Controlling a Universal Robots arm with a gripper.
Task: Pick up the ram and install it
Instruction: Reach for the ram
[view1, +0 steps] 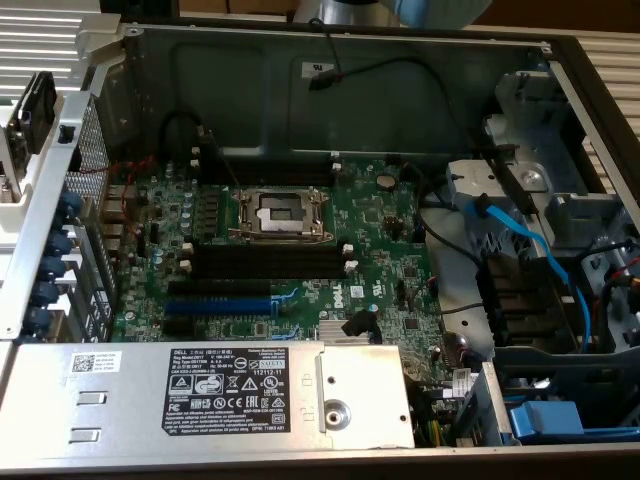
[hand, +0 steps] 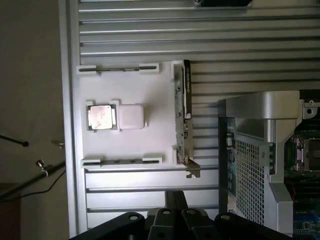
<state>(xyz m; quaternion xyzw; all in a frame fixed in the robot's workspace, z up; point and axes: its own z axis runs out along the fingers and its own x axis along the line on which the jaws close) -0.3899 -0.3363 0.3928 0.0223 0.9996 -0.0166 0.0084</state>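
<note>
Pincer (hand: 175, 195) clenched (nothing held), pointing down over the slatted table (hand: 200, 35) near the white tray (hand: 155, 100)

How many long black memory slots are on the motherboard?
4. Two memory slots lie above the CPU socket in the exterior view, two more below it. None seems hidden.

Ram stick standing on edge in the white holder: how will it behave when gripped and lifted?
The ram looks thin and flat, so it is probably stiff and light, yet easy to tip once free of the white holder. Standing edge-up, it offers only a narrow grip, so it may slip.
</note>
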